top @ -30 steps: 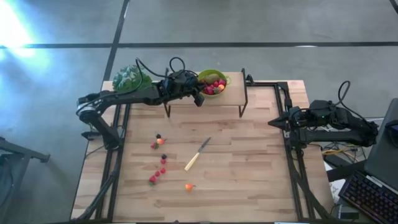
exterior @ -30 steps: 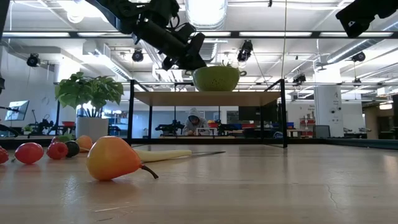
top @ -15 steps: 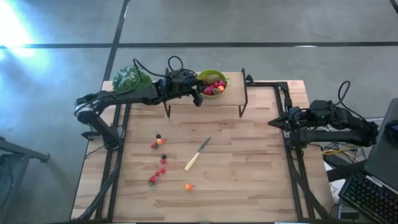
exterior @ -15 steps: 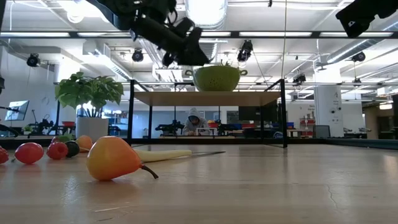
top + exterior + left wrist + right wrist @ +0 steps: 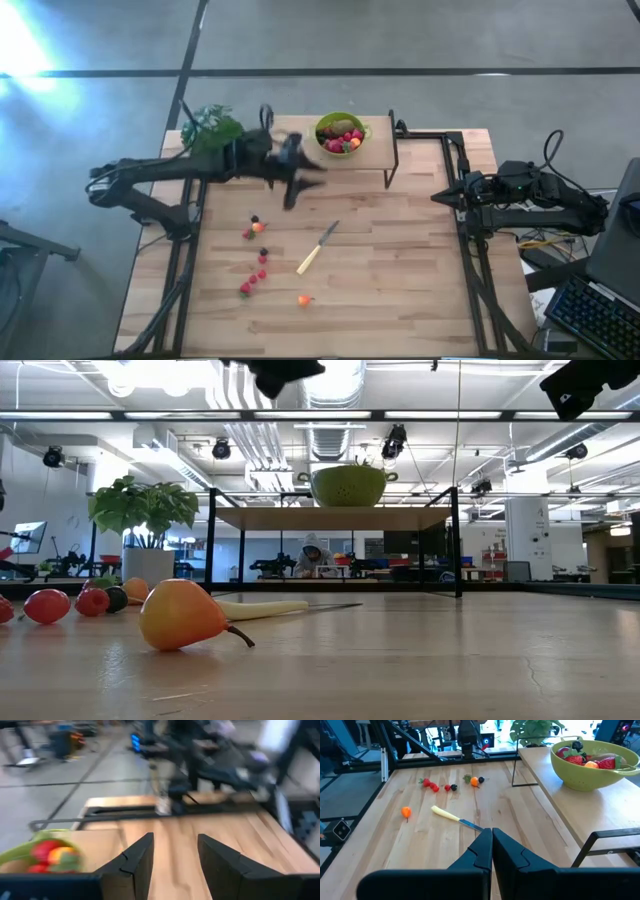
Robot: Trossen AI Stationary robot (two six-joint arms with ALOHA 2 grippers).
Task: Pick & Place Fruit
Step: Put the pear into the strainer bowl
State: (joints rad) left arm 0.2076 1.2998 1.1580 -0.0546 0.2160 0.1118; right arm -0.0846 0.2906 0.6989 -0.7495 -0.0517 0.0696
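**Left arm over the bench beside the shelf, fingers apart and empty; right arm parked**

High view: the left gripper (image 5: 297, 183) hangs blurred over the bench (image 5: 400, 290), just in front of the raised shelf (image 5: 375, 156). A green bowl (image 5: 341, 122) stands on that shelf with red and orange fruit in it. Loose fruit on the bench: a small cluster (image 5: 252, 226) of dark, orange and red pieces, a trail of dark and red berries (image 5: 256, 272) nearer the front edge, and one orange-yellow piece (image 5: 303, 299) apart from them. A pale-handled knife (image 5: 317, 248) lies between the cluster and the open right half. A potted plant (image 5: 212, 128) sits at the shelf's left end. The right gripper (image 5: 441, 198) waits at the right edge of the bench.

Low view: a pear-shaped orange fruit (image 5: 183, 615) is nearest the camera; red pieces (image 5: 60, 603) lie behind it to the left, and the knife blade lies beyond. The bowl sits on the shelf above; a person (image 5: 314, 555) sits far back in the room.

Left wrist view: the two dark fingers (image 5: 137, 860) stand apart with nothing between them; the bowl rim (image 5: 20, 852) is close to one side.

Right wrist view: the fingers (image 5: 481, 845) are pressed together, holding nothing. Bowl, knife and scattered fruit lie ahead.
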